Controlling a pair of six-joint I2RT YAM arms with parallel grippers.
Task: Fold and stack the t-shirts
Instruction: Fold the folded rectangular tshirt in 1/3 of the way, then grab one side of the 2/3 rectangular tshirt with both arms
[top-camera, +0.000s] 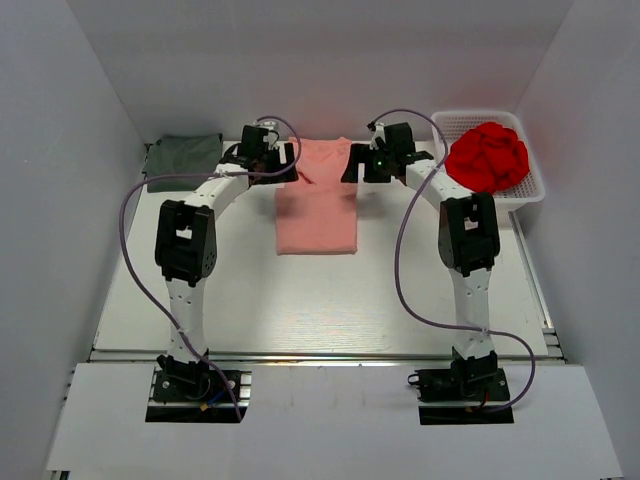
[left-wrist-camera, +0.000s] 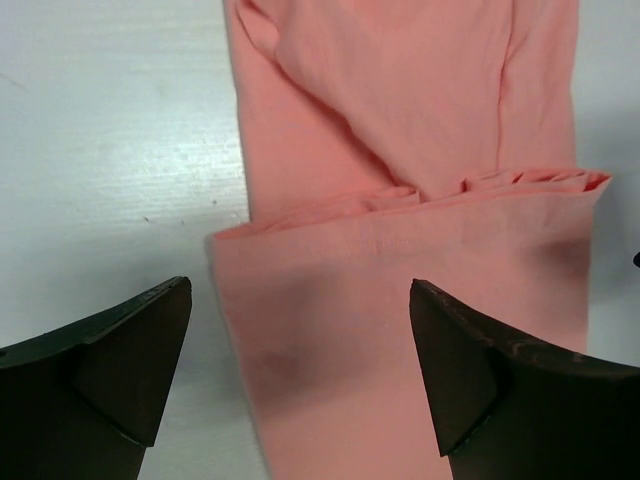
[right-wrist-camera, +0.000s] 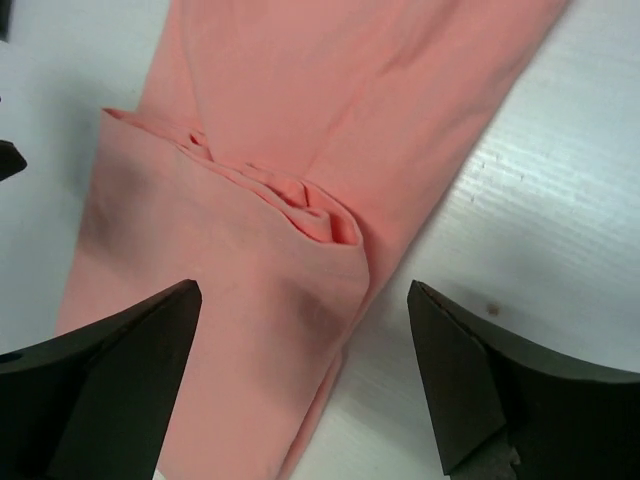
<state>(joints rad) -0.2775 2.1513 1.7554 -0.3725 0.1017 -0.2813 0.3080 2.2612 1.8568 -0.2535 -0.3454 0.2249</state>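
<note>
Left of the pink shirt (top-camera: 316, 215), a grey shirt (top-camera: 183, 160) is lying folded. Over the pink shirt's far edge, the left gripper (left-wrist-camera: 300, 305) and right gripper (right-wrist-camera: 305, 305) are hovering, fingers apart, gripping nothing. Right of it, a basket (top-camera: 470, 114) is holding red cloth (top-camera: 487, 157).

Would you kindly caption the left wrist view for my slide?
Open left gripper poised above the folded salmon-pink t-shirt.

pink t-shirt (top-camera: 316, 200): salmon pink, soft, folded into a long neat shape, one end folded back over itself with a thick soft edge, lies flat by the middle of the table's far edge | grey-green t-shirt (top-camera: 183, 158): dark, folded small, flat in the table's far left corner
</note>
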